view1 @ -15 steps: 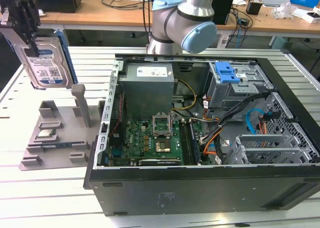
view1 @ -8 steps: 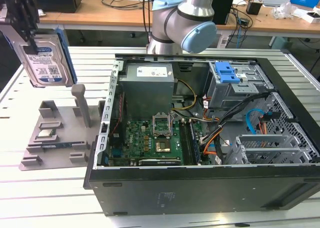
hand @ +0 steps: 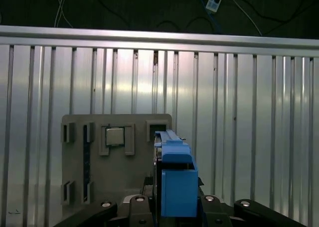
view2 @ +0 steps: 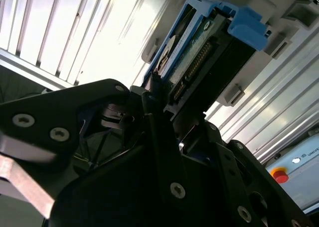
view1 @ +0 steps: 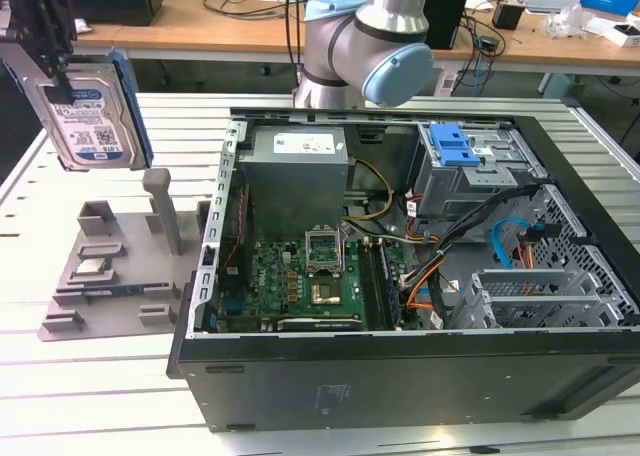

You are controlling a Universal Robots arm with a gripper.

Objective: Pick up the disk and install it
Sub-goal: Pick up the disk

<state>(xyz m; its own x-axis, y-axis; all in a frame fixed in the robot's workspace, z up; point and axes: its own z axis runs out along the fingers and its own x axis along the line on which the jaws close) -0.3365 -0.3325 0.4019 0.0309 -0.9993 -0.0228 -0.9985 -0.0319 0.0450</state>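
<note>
At the exterior view's left the pincer (view1: pixel 58 76) hangs in the air, clamped on the disk (view1: pixel 92 116), which stands on edge, well above the desk (view1: pixel 100 396). Below it, and apart from it, a grey holder (view1: pixel 110 276) lies on the desk with a small chip (view1: pixel 92 267) seated in it. Just right of the holder sits the open case (view1: pixel 400 376), its motherboard (view1: pixel 300 276) facing up and a blue latch (view1: pixel 455 144) near its far right corner. The arm (view1: pixel 370 46) rises behind the case.
</note>
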